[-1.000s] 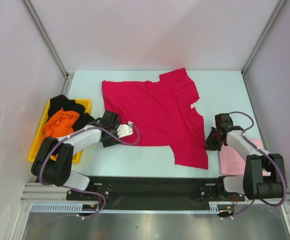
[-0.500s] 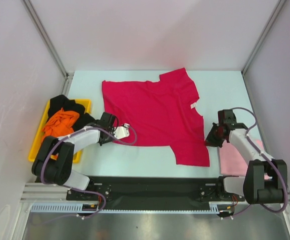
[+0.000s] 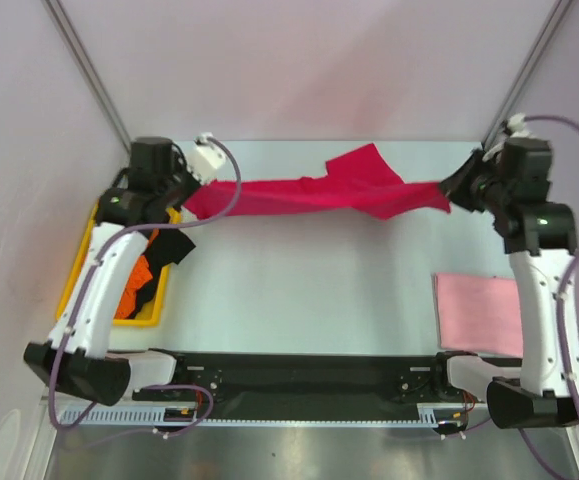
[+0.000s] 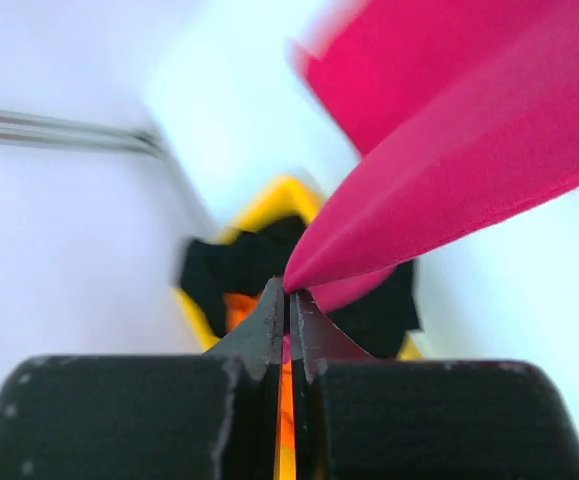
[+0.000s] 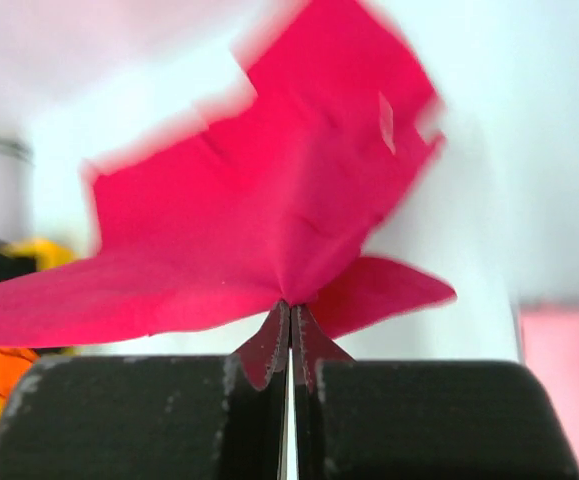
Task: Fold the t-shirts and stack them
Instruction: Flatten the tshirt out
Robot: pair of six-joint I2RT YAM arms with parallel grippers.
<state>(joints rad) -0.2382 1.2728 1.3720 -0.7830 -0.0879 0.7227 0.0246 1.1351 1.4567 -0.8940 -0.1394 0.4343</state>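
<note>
The top view alone shows the whole layout. The crimson red cloth t-shirt (image 3: pixel 319 190) is stretched as a narrow, sagging band between the two raised arms over the far half of the white table (image 3: pixel 299 290). The left gripper (image 3: pixel 187 194) holds one end and the right gripper (image 3: pixel 451 190) holds the other. From this view the jaws are too small to judge, and I cannot tell whether the cloth's lowest fold touches the table.

The wrist views settle the grip. In the left one, the dark fingertips are pressed together on a pinched edge of the red cloth. In the right one, the fingertips likewise clamp a gathered point, with the shirt fanning away from it and a small pale label showing on it.

The pale pink cloth t-shirt (image 3: pixel 479 312) lies flat as a folded rectangle at the table's near right, beside the right arm. It shows only as a blurred corner in the right wrist view. The yellow plastic tray (image 3: pixel 73 278) sits at the left edge, with the orange cloth t-shirt (image 3: pixel 139 275) and the black cloth t-shirt (image 3: pixel 172 246) bunched inside it. The black one spills over the rim.

The count is four t-shirts, one tray and two grippers.
</note>
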